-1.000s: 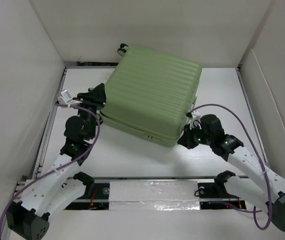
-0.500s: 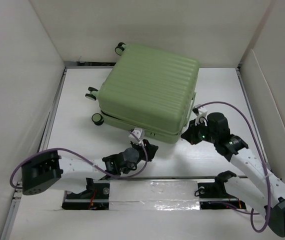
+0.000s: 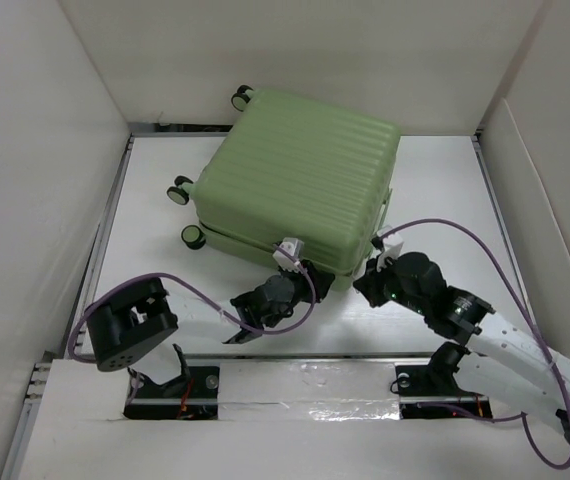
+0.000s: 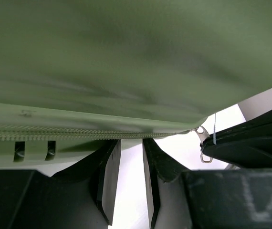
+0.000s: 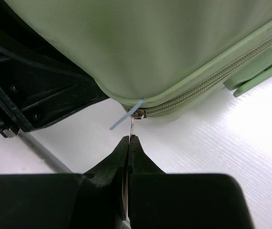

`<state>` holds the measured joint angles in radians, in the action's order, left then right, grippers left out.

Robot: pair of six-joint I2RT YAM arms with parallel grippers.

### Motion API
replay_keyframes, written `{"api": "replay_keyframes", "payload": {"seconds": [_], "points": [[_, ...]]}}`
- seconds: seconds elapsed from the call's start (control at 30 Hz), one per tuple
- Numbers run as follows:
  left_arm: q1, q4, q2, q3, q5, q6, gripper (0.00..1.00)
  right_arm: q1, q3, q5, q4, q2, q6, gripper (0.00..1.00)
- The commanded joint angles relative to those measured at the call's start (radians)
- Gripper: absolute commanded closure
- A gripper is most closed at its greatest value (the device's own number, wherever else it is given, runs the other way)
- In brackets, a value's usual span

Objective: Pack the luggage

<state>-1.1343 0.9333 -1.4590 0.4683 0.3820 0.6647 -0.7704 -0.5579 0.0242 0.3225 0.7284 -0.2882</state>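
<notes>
Since the left tool (image 4: 131, 142), narrowly spread, joined the right tool (image 5: 129, 139) pinching the luggage's (image 3: 305, 190) zip pull (image 5: 132, 125), we expect zipping.

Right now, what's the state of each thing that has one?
suitcase, closed, lying flat.
zipper, open along the near edge.
right gripper, shut on zipper pull.
left gripper, slightly open, empty, at the suitcase's near edge.

The white desk (image 3: 445, 190) carries 1 light-green suitcase (image 3: 305, 180), lying flat at an angle, its black wheels (image 3: 178, 192) toward the left.
</notes>
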Motion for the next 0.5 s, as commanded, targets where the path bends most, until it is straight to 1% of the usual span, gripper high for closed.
{"api": "replay_keyframes", "payload": {"seconds": [0.0,0.1,0.17,0.23,0.3,0.37,0.4,0.43,0.47], "points": [[0.051,0.104,-0.049,0.076,0.017,-0.007,0.77,-0.133,-0.028,0.008,-0.046,-0.030,-0.075,1.00],[0.061,0.121,-0.099,0.114,0.000,-0.004,0.78,-0.193,-0.020,-0.001,-0.071,-0.034,-0.121,1.00],[0.061,0.150,-0.127,0.127,-0.012,0.009,0.78,-0.237,0.005,-0.018,-0.118,-0.012,-0.163,1.00],[0.061,0.173,-0.133,0.130,-0.025,0.022,0.78,-0.247,0.018,-0.064,-0.200,0.023,-0.195,1.00],[0.061,0.180,-0.132,0.128,-0.025,0.030,0.78,-0.256,0.033,-0.098,-0.322,0.095,-0.212,1.00],[0.050,0.171,-0.124,0.127,-0.023,0.023,0.78,-0.256,0.050,-0.153,-0.431,0.153,-0.259,1.00],[0.050,0.158,-0.113,0.121,-0.012,0.019,0.77,-0.256,0.056,-0.208,-0.501,0.211,-0.264,1.00],[0.050,0.139,-0.088,0.109,-0.005,0.021,0.77,-0.256,0.052,-0.249,-0.508,0.236,-0.288,1.00],[0.050,0.131,-0.068,0.092,0.007,0.022,0.73,-0.256,0.050,-0.283,-0.516,0.255,-0.289,1.00]]}}
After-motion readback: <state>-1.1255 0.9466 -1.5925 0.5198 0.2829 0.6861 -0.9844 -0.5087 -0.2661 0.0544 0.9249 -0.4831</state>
